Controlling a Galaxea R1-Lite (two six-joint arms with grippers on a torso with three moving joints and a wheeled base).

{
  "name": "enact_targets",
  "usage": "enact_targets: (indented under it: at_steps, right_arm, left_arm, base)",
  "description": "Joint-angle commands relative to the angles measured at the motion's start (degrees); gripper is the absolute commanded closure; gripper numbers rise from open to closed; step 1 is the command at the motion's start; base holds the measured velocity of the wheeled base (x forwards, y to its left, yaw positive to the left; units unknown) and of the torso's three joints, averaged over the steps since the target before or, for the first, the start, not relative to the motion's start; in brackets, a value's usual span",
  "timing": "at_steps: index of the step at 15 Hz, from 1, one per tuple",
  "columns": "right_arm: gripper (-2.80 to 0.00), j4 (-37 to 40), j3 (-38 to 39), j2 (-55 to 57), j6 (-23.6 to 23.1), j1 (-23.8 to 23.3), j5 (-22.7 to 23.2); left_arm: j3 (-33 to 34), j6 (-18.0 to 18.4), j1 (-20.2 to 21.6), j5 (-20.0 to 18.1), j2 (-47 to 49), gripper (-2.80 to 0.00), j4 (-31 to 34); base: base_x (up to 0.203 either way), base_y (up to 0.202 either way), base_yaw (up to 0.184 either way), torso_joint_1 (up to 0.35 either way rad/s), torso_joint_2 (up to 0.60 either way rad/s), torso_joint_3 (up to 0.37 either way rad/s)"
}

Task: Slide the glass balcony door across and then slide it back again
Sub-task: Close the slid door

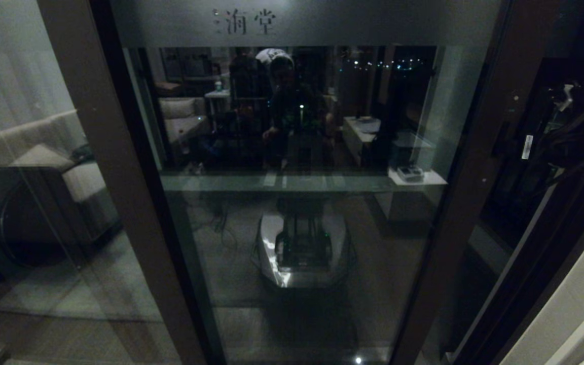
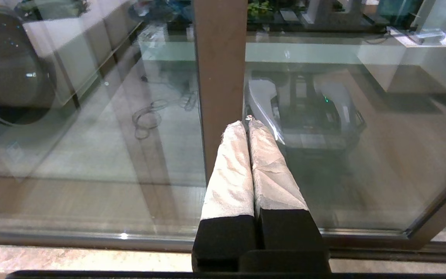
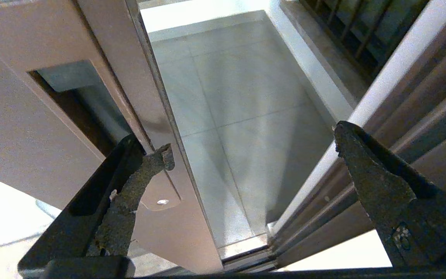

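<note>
The glass balcony door (image 1: 322,23) fills the head view, with a frosted top band bearing Chinese characters and dark brown stiles. Its right stile (image 1: 474,167) stands a short way from the jamb, leaving a gap. My right gripper (image 3: 252,141) is open across that gap. One of its fingers (image 3: 145,170) is at the lower end of the recessed pull slot (image 3: 76,100); the other finger (image 3: 362,162) is near the jamb. My left gripper (image 2: 247,123) is shut on nothing, its cloth-wrapped tips close to the door's left stile (image 2: 219,77).
A plain glass pane (image 1: 28,203) lies left of the door. Through the gap I see balcony floor tiles (image 3: 238,97), railing bars (image 3: 347,31) and the bottom track (image 3: 242,252). The brown door jamb (image 3: 412,108) and a white wall (image 1: 576,304) stand at the right.
</note>
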State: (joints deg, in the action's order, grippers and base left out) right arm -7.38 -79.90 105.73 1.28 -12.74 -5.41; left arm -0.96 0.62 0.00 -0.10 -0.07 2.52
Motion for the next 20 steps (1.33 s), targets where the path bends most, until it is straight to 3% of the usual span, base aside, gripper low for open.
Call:
enact_targets:
  at_steps: [1, 20]
  right_arm:
    - [-2.80, 0.05, 0.15, -0.08, -0.08, -1.11, 0.58]
    - [-2.80, -1.41, 0.09, 0.35, -4.45, -8.32, 3.74]
  left_arm:
    - [0.03, -0.01, 0.00, 0.01, -0.01, 0.00, 0.03]
    - [0.00, -0.01, 0.00, 0.01, -0.01, 0.00, 0.03]
  base:
    - [0.000, 0.000, 0.000, 0.000, 0.00, 0.000]
    - [0.000, 0.000, 0.000, 0.000, 0.00, 0.000]
